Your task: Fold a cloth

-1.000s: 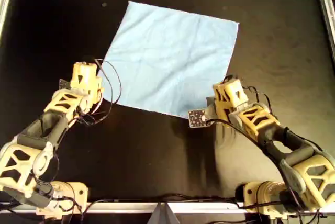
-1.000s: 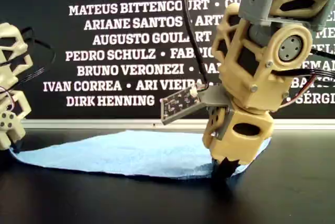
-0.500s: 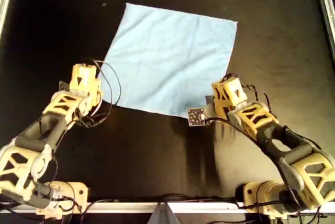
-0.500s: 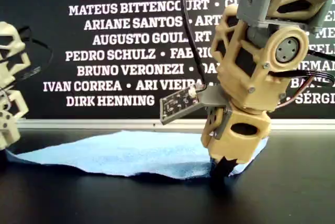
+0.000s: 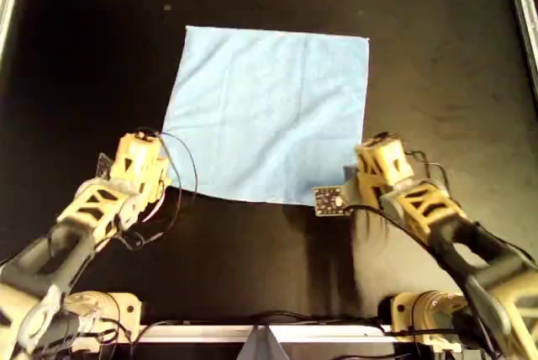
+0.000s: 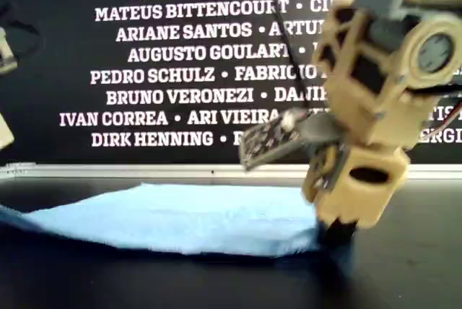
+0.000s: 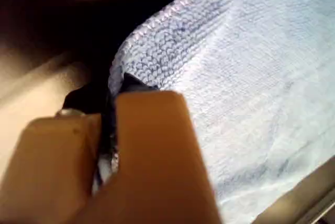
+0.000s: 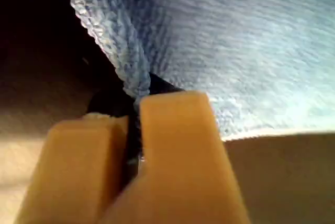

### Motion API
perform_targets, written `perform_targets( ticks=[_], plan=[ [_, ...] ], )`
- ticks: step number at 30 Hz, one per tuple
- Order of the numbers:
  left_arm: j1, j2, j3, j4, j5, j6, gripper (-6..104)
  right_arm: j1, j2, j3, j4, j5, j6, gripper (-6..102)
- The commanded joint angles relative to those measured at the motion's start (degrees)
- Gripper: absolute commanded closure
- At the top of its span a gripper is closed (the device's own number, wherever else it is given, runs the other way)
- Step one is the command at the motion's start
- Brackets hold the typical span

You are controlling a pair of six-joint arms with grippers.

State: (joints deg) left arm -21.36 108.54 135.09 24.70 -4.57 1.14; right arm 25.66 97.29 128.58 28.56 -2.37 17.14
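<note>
Cloth [image 5: 271,112] lies flat on the table [image 5: 76,57]. My first gripper [image 7: 107,130] and second gripper [image 8: 135,130] each pinch a cloth corner.

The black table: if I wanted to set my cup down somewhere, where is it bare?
The table is bare in the wide strips on either side of the cloth, out to the metal frame, and in a thin band beyond the cloth's far edge. The near side is crowded: both arms reach in there, my first gripper and my second gripper each clamping a cloth corner.
</note>
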Motion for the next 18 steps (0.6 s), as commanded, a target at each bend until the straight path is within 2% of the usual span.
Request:
perform_targets(
  ticks=[1, 7, 18],
  plan=[
    [-1.49, 4.22, 2.02, -0.53, -0.53, -0.35, 98, -1.85, 5.36, 0.18, -0.35, 0.09, -0.26, 97],
    [-1.49, 9.14, 8.26, -0.53, -0.53, -0.53, 98, -5.98, 4.39, 0.53, -0.35, 0.09, -3.78, 97],
    [-1.49, 12.74, 7.12, -1.76, -0.53, -0.62, 98, -6.24, 4.92, -2.11, -0.44, 0.09, -3.96, 97]
  ],
)
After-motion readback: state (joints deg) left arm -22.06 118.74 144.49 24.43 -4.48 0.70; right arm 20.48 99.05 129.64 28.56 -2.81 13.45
